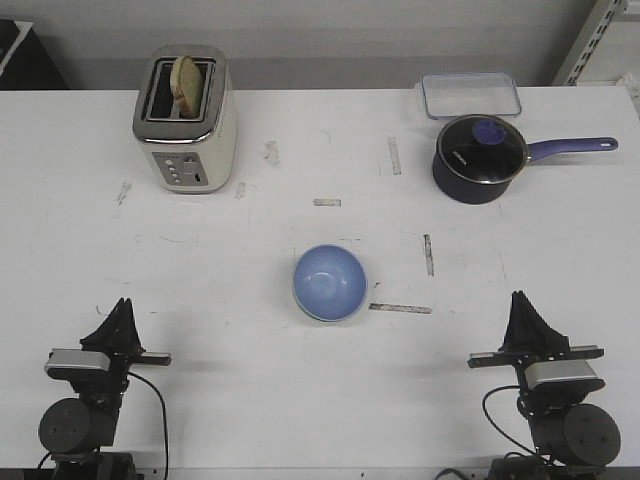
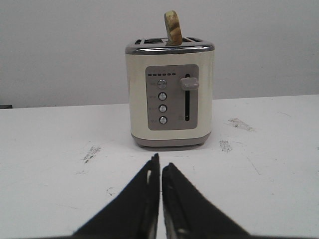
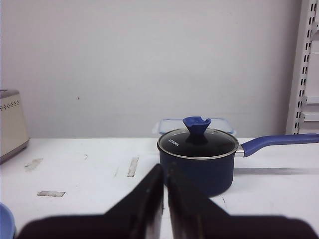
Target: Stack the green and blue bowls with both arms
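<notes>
i see the white worktop (image 1: 250, 400) filling the frame, a toaster (image 1: 186, 118) upper left and a saucepan (image 1: 480, 158) upper right. the blue bowl (image 1: 329, 283) sits at centre; a thin pale rim under it may be the green bowl, but i cannot tell. my left fingers (image 1: 122, 308) and right fingers (image 1: 521, 302) are clenched on nothing, raised well above the table. stacking looks done; next i'd only confirm.

I saw a smooth, softly glossy blue bowl (image 1: 329, 282) on a matt white table (image 1: 230, 400), scuffed near the toaster (image 1: 186, 118). The toaster looked cream enamel with brushed metal trim. Right of it, the saucepan (image 1: 478, 158) wore a shiny glass lid.
</notes>
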